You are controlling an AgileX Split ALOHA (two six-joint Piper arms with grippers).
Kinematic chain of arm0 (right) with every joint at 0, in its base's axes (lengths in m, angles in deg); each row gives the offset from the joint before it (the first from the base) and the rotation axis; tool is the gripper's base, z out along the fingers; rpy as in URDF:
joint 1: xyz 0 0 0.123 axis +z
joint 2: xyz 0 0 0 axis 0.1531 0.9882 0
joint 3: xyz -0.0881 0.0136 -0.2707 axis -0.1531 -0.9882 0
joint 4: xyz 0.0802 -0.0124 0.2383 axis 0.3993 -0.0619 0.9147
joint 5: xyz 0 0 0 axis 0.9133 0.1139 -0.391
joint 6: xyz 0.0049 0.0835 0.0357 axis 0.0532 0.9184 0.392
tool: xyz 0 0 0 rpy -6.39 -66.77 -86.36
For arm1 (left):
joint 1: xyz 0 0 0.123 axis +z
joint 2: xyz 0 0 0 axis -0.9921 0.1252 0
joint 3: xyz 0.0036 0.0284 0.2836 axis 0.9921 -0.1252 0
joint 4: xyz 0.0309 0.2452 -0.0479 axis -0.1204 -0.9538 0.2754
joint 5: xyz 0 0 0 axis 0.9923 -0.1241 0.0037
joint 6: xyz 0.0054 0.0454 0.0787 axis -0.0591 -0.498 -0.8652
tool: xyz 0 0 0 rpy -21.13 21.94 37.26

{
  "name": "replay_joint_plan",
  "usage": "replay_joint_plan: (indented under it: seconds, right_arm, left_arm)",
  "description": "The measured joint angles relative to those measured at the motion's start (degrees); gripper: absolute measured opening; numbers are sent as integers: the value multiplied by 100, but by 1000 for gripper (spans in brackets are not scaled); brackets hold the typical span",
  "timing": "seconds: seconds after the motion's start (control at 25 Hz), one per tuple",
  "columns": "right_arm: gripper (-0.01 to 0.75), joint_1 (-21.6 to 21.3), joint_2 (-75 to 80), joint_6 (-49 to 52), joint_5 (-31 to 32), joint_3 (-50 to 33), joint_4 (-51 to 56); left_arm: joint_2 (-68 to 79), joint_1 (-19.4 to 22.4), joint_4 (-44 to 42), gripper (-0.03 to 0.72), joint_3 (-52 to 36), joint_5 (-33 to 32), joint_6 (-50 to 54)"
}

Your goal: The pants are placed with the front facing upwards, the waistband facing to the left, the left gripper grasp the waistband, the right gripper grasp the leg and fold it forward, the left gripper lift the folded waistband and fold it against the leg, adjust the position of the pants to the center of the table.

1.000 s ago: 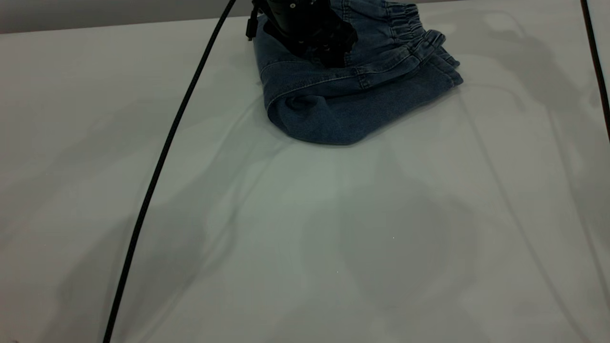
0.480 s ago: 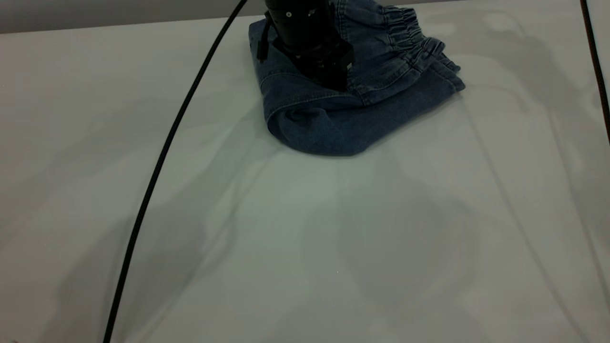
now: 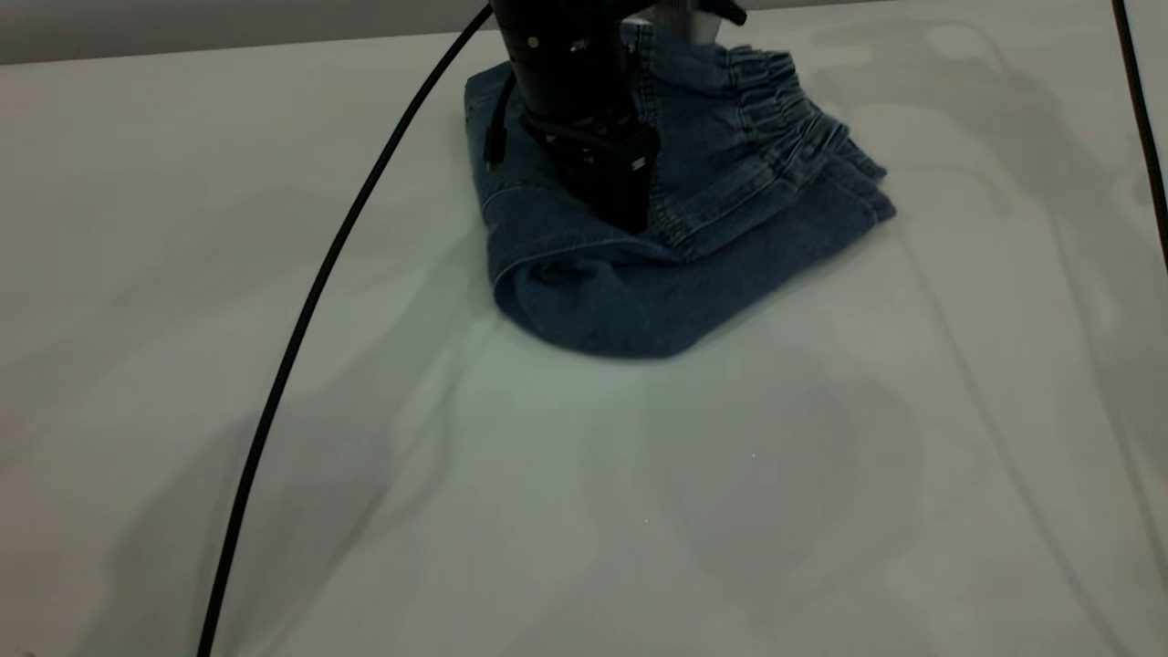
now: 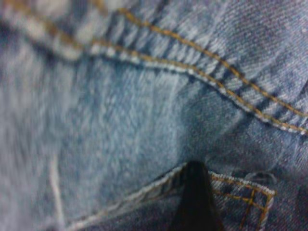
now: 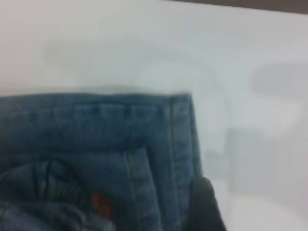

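Pants point(image 3: 675, 246) dragged nearer by left gripper point(image 3: 625, 205).

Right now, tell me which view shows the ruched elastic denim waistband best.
The exterior view: the gathered elastic waistband runs along the folded blue denim pants, beside the black left gripper. The left wrist view shows only close-up denim and tan stitching; the right wrist view shows a stitched denim edge on the white table.
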Motion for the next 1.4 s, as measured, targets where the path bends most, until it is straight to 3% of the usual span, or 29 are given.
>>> replay_joint_plan:
  seconds: [0.44,0.6,1.16,1.4]
  right_arm:
    - [411,0,0,-42,0,0,1]
    - [411,0,0,-49,0,0,1]
    - [411,-4,-157,-49,0,0,-191]
    - [411,-4,-833,-10,0,-44,-106]
  left_arm:
    - [0,0,-48,495,48,-242,-1239]
    - [5,0,-48,495,353,-265,-1223]
    - [5,22,-70,494,2194,-240,1490]
    - [-203,29,-778,494,3022,-238,2064]
